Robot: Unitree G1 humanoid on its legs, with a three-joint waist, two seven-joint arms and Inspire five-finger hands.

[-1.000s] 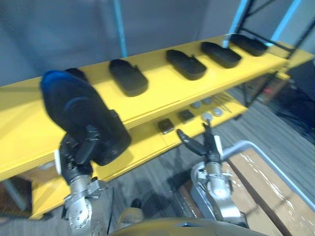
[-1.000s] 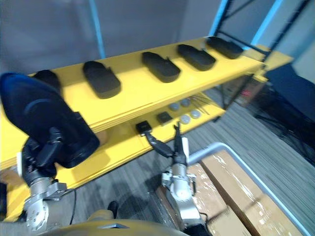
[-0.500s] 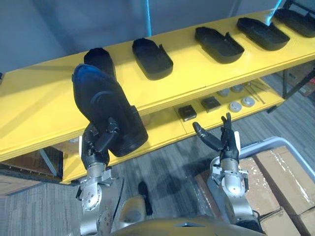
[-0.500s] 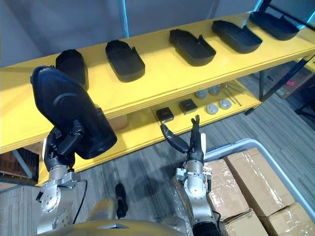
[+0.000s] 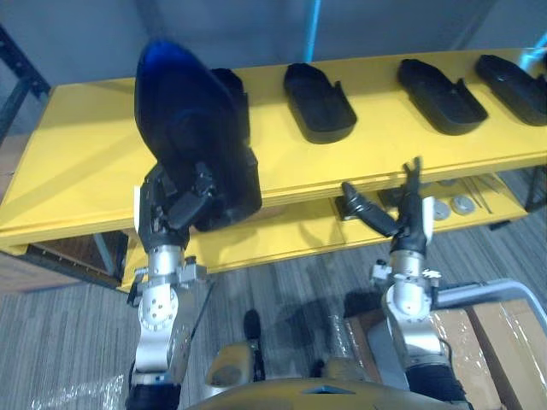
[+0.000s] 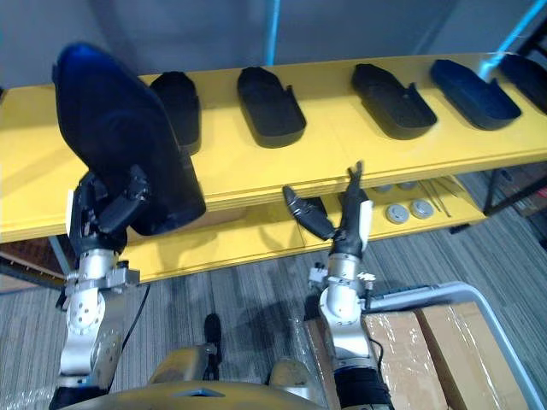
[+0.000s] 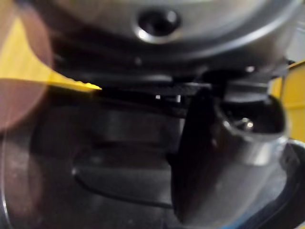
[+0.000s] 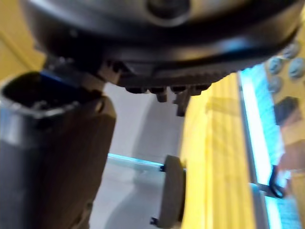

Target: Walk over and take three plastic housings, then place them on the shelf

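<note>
- We are holding one plastic housing (image 5: 192, 128) up in our left hand (image 5: 167, 213) — fingers curled round its lower end, as far as we can tell.
- Our right hand (image 5: 408, 231) is hovering empty before the yellow shelf (image 5: 77, 171), fingers straight and spread.
- On its top, other housings (image 5: 319, 102) are lying in a row.
- We are risking a tip: gripped so low, the tall housing could swing — or knock the nearest one behind it.

Head eyes downward, wrist views close-up
</note>
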